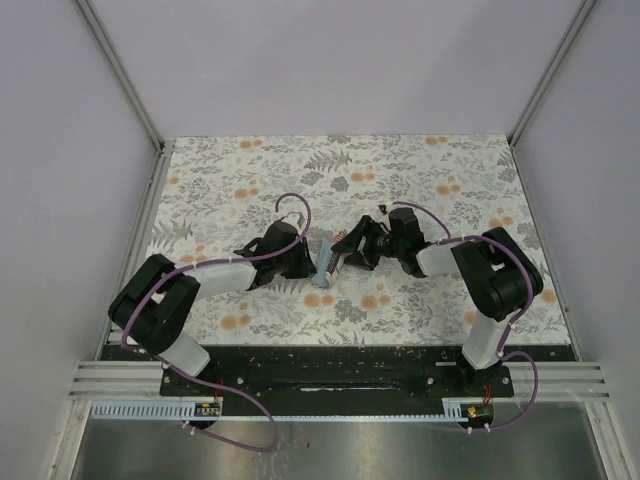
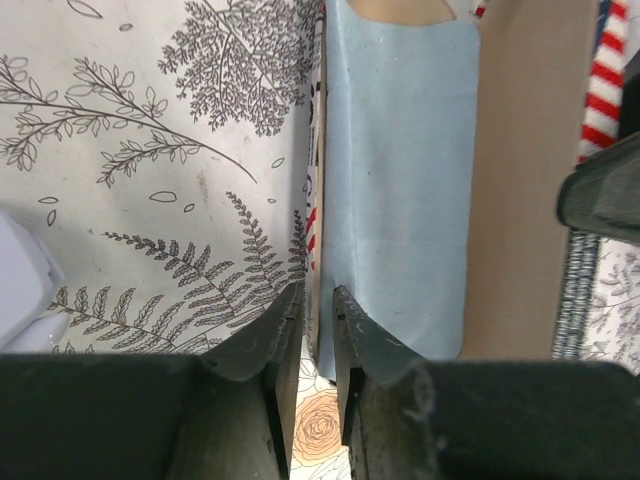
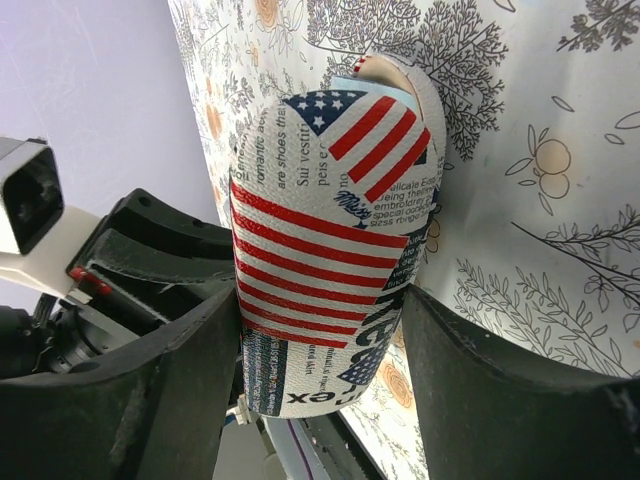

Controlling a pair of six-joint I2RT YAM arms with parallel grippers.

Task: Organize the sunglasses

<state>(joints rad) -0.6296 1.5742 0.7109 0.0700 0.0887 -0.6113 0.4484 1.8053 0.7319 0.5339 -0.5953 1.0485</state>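
Observation:
The American-flag-printed case [image 3: 320, 230] is between both arms at the middle of the table, and it also shows in the top view [image 1: 335, 258]. My right gripper [image 3: 320, 310] is shut on its body, one finger on each side. My left gripper [image 2: 318, 300] is opening around the thin edge of the case's opened flap, whose pale blue lining [image 2: 400, 180] faces the camera; a tan inner surface [image 2: 520, 200] lies beside it. In the top view the left gripper [image 1: 305, 262] and right gripper [image 1: 357, 250] meet at the case. Neither pair of sunglasses shows in any view.
The floral tablecloth [image 1: 400, 170] covers the table, with white walls at the back and sides. A finger of the right gripper [image 2: 600, 195] shows at the right edge of the left wrist view. The left arm [image 3: 120, 260] shows behind the case in the right wrist view.

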